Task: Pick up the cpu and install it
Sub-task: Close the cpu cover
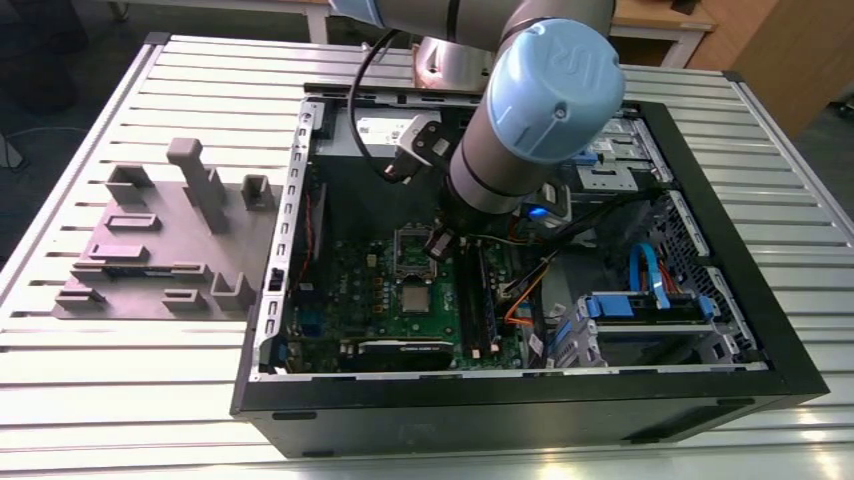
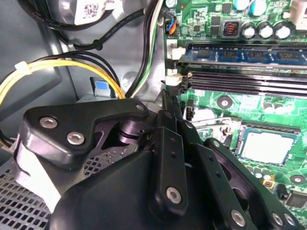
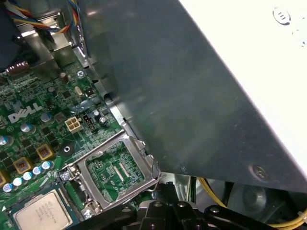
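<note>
The cpu (image 1: 416,298) is a small silvery square with a pale rim, lying flat in its socket on the green motherboard (image 1: 350,290). It is also in both wrist views (image 3: 41,214) (image 2: 266,146). Beside it the hinged silver socket frame (image 3: 113,171) stands swung open. My black gripper (image 2: 166,96) hangs low inside the case, past the open frame from the cpu and close to the grey box. Its fingers look pressed together with nothing between them. Its tip (image 3: 163,191) is apart from the cpu.
The arm (image 1: 534,100) reaches down into the open black computer case (image 1: 534,400). A big grey box (image 3: 192,96) stands close beside the gripper. Yellow cables (image 2: 48,72), memory slots (image 2: 244,67) and a blue drive bay (image 1: 647,305) crowd the inside. A grey fixture block (image 1: 160,240) sits at the exterior view's left.
</note>
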